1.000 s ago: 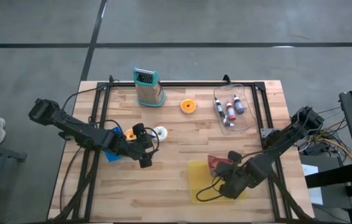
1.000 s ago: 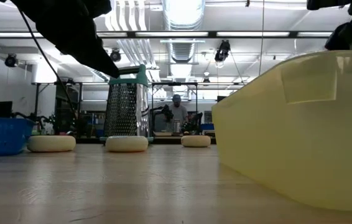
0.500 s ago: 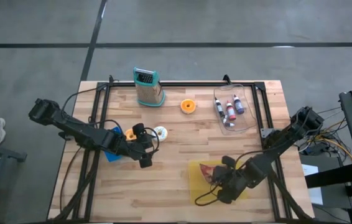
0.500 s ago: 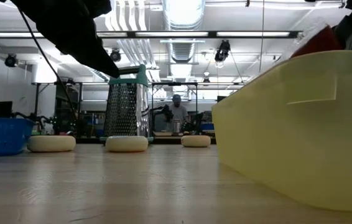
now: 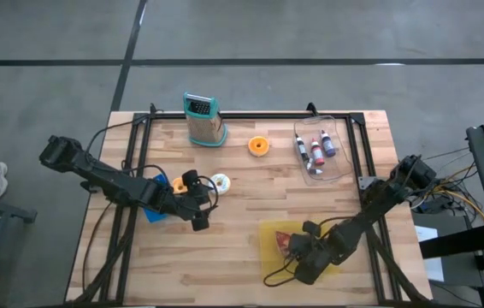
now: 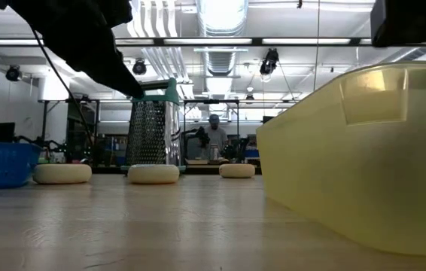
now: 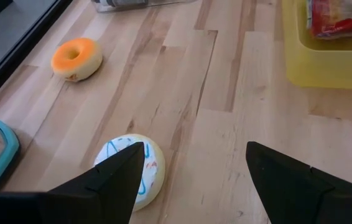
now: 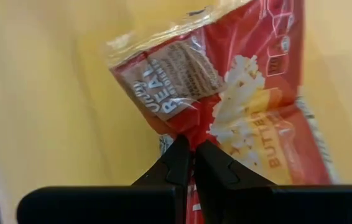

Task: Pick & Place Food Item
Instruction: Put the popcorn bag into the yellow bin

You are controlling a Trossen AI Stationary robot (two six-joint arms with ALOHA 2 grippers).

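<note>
Bright even overhead light, glaring ceiling lamps [image 6: 220, 11], soft shadows, blurred near fingers [image 7: 288, 180].

Your wooden table [image 5: 242, 257] carries plenty that has nothing to do with the job. Near its far edge stands an upright metal grater [image 5: 203, 121] with a teal top and base — you can see it in the low view [image 6: 153, 124] too. Just beside it lies an orange-frosted donut [image 5: 259, 146], well apart from a white-frosted donut [image 5: 220, 182] with blue squiggles nearer the middle. At the far right corner a clear plastic tray [image 5: 338, 167] holds three small bottles [image 5: 315, 149] lying side by side. A blue basket [image 6: 2, 164] sits at the left side — and a person [image 6: 214, 137] stands far back in the room.
</note>
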